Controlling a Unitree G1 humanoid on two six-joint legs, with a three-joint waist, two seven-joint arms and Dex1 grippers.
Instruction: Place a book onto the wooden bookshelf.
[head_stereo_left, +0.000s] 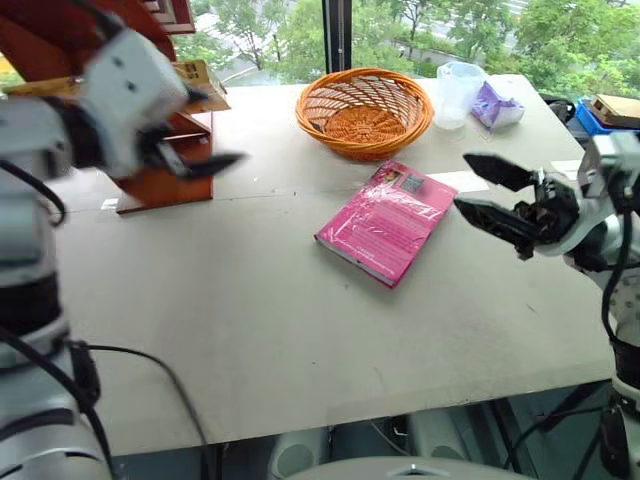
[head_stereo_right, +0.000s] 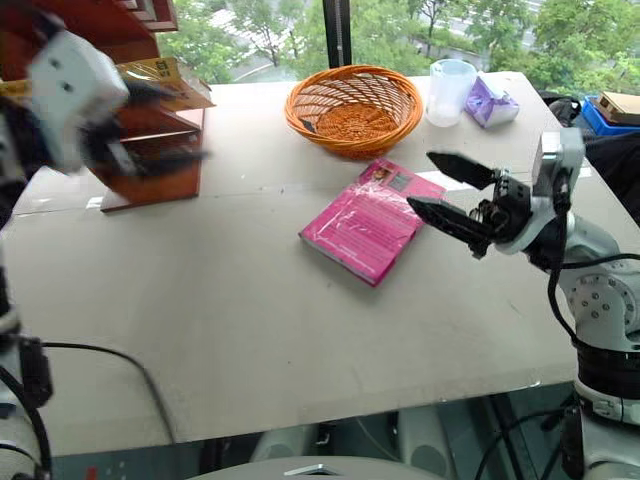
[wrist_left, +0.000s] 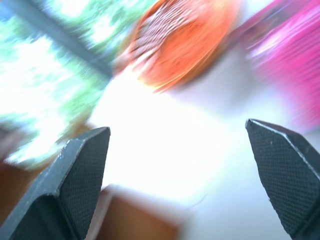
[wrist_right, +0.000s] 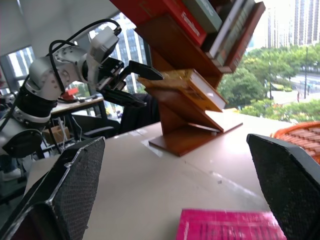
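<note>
Grey table (head_stereo_left: 300, 330) by a window, trees outside. My left gripper (wrist_right: 134, 86) is spread open and empty just beside the book (wrist_right: 187, 85), which lies on a slanted board of the wooden bookshelf (wrist_right: 190, 132). My right gripper (head_stereo_right: 447, 190) is also wide open, empty, well above the table near the pink book (head_stereo_right: 370, 218), wicker basket (head_stereo_right: 352, 108) beyond it.

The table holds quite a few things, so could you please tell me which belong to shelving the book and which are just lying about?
Part of the job:
- pink book, flat on the table
- yellow book, resting on a slanted board
- wooden bookshelf
- left gripper, jaws open beside the book

Just lying about:
- wicker basket
- clear plastic cup
- purple packet
</note>
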